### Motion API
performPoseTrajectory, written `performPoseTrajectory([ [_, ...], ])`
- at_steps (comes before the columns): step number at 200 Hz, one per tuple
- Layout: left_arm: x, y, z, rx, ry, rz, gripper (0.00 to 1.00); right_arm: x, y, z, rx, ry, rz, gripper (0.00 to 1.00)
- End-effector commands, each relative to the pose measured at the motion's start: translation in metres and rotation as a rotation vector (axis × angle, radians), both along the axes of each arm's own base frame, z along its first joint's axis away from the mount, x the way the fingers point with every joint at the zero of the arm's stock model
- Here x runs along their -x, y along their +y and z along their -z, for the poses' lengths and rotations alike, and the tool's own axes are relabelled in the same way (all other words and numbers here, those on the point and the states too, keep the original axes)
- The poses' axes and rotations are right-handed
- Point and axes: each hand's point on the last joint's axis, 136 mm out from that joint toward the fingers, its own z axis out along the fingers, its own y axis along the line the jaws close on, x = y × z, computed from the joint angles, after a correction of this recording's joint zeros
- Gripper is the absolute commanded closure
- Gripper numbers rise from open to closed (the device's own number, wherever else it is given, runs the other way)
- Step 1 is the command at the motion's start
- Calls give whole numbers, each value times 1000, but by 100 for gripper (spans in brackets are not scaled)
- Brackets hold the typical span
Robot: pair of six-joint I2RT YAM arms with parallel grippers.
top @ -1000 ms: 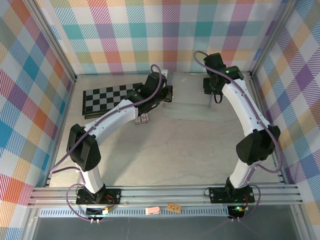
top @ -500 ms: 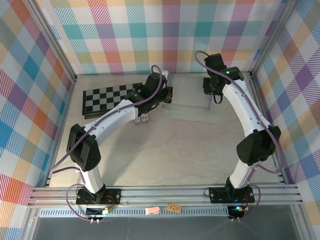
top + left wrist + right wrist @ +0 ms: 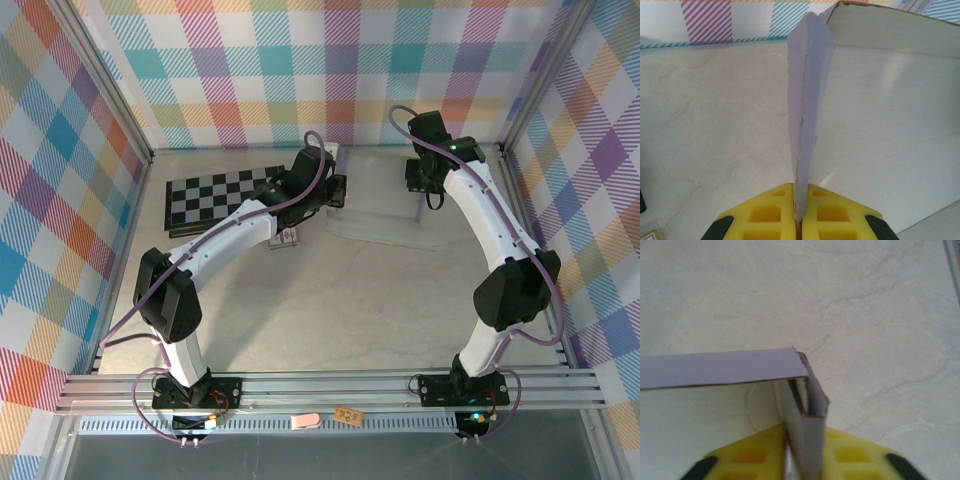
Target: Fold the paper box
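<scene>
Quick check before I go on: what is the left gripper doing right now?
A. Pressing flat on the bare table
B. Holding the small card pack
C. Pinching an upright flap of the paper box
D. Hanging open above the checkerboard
C: in the left wrist view the left gripper is shut on a thin lavender flap of the paper box, which stands on edge between its yellow fingers.
</scene>
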Motion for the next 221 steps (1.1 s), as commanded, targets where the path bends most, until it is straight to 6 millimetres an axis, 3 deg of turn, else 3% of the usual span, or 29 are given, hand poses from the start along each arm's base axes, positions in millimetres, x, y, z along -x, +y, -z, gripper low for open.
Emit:
performPoseTrajectory([
  [1, 4, -5, -22, 33, -33, 14, 100, 3, -8, -4, 4, -14, 24, 89],
  [30, 2, -5, -23, 32, -36, 14, 100, 6, -21, -5, 86, -3, 48, 100],
  [56, 2, -6, -24, 33, -39, 14, 100, 9, -33, -6, 165, 12, 70, 100],
  [108, 1, -7, -25, 36, -39, 15, 100, 7, -24, -8, 131, 4, 32, 100],
  [131, 1, -8, -24, 38, -33, 17, 100, 7, -9, -13, 34, -20, -9, 71],
  [152, 1, -7, -23, 34, -28, 16, 100, 12, 0, -22, -36, -41, -29, 58],
  [191, 0, -6, -23, 38, -27, 15, 100, 18, 4, -7, -70, -2, -38, 56],
  [221, -1, -7, -23, 40, -23, 20, 100, 12, 4, 0, -84, 1, -27, 67],
])
